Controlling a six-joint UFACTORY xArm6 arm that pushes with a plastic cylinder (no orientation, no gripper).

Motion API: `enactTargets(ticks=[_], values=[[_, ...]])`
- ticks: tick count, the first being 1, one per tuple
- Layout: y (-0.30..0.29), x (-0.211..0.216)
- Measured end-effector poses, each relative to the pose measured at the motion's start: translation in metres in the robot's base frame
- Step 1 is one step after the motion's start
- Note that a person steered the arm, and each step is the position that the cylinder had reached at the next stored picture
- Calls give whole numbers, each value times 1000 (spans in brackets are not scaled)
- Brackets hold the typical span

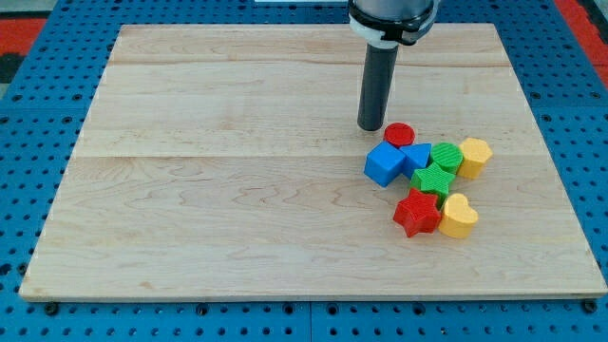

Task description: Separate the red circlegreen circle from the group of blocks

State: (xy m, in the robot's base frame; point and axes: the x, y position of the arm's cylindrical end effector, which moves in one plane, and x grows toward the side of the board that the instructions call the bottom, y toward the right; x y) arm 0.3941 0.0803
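Observation:
The red circle (400, 134) lies at the top of a tight group of blocks at the view's right. The green circle (446, 157) sits just right and below it, between a blue triangle-like block (416, 156) and a yellow block (474, 157). My tip (370, 127) stands on the board just left of the red circle, close to it, perhaps touching. A blue cube (384, 164) lies below the tip.
The group also holds a green star (432, 180), a red star (416, 213) and a yellow heart (459, 217). All sit on a wooden board (209, 190) over a blue perforated table. The board's right edge runs close to the group.

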Motion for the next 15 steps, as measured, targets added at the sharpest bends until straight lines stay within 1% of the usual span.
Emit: enactTargets(ticks=[1,2,3,4,5,6,7,8,9,10,11,12,15], values=[[0,0],[6,-22],[6,-33],[6,-34],[19,-43],[87,-55],[168,-53],[254,-18],[264,-13],[234,36],[196,66],[148,79],[140,79]])
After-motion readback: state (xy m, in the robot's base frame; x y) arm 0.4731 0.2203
